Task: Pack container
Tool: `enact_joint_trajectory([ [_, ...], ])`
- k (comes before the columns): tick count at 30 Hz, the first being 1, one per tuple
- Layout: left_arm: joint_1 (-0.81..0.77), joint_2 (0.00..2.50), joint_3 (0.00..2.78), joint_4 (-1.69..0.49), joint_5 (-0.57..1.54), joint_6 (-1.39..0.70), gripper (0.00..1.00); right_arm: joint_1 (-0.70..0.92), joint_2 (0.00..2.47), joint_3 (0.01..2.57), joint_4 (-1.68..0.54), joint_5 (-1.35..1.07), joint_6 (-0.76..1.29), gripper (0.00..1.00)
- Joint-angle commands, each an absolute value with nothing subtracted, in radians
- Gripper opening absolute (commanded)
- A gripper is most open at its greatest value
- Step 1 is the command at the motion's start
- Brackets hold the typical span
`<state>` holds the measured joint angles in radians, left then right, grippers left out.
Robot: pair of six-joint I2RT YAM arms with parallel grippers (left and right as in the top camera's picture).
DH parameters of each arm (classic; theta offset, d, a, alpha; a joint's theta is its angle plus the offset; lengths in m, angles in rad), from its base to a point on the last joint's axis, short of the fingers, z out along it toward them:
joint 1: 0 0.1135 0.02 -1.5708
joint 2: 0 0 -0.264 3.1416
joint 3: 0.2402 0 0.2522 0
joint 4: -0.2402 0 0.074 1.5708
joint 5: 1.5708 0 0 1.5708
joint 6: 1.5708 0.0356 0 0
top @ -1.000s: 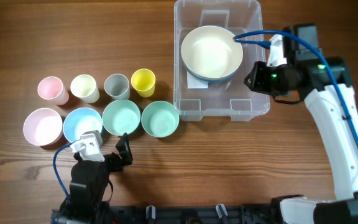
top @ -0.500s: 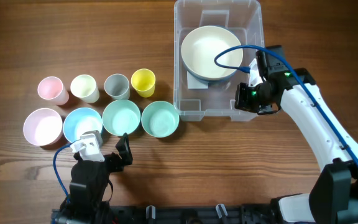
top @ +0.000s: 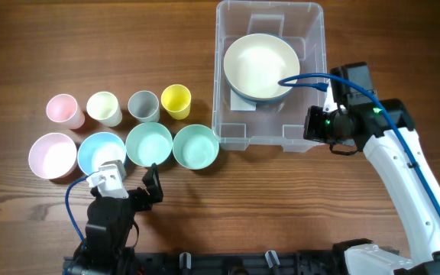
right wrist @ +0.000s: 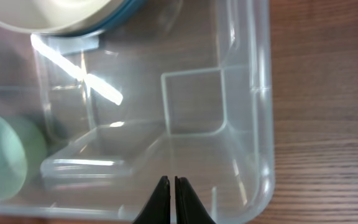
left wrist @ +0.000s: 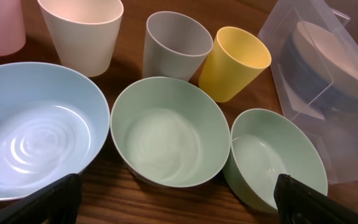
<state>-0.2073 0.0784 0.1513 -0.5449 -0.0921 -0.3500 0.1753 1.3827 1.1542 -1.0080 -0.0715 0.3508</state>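
Hovering over one corner of the container [right wrist: 261, 93], the right gripper [right wrist: 171, 186] has its fingertips pressed together with nothing between them. Whether they touch the plastic cannot be told. Just ahead of those tips a moulded corner recess [right wrist: 191, 102] rises from the clear floor, and farther ahead and to their left a large white bowl [right wrist: 73, 12] with a blue outside sits inside the bin. In the overhead view the container [top: 221, 84] stands on the wooden table [top: 67, 38], with the white bowl [top: 260, 65] in the half away from the right gripper [top: 317, 124]. The left gripper [left wrist: 176, 180] is spread wide, grasping nothing, low over the table and well apart from the bin. Directly ahead of it, between its fingers, is a pale green bowl [left wrist: 169, 130]. A light blue bowl [left wrist: 36, 134] lies in front of its left finger and a second green bowl [left wrist: 275, 155] in front of its right. Beyond these stand a pink cup [left wrist: 2, 25], a cream cup [left wrist: 82, 28], a grey cup [left wrist: 176, 43] and a yellow cup [left wrist: 238, 59], all upright. The container's wall [left wrist: 328, 81] shows at the far right of this gripper's view, just beside the second green bowl. A pink bowl [top: 52, 155] lies farthest to its left.
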Motion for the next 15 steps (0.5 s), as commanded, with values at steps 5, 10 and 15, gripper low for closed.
enact_joint_trajectory([
  [5,-0.200,0.072,0.147,-0.541,-0.102,-0.348,1.00,0.176,1.464,1.138,-0.951,-0.007,0.376,0.05],
  [10,-0.200,0.072,0.147,-0.541,-0.102,-0.348,1.00,0.162,1.467,1.062,-0.952,0.047,0.447,0.04],
  [15,-0.200,0.072,0.147,-0.541,-0.102,-0.348,1.00,0.162,1.362,1.061,-0.993,0.080,0.448,0.04],
])
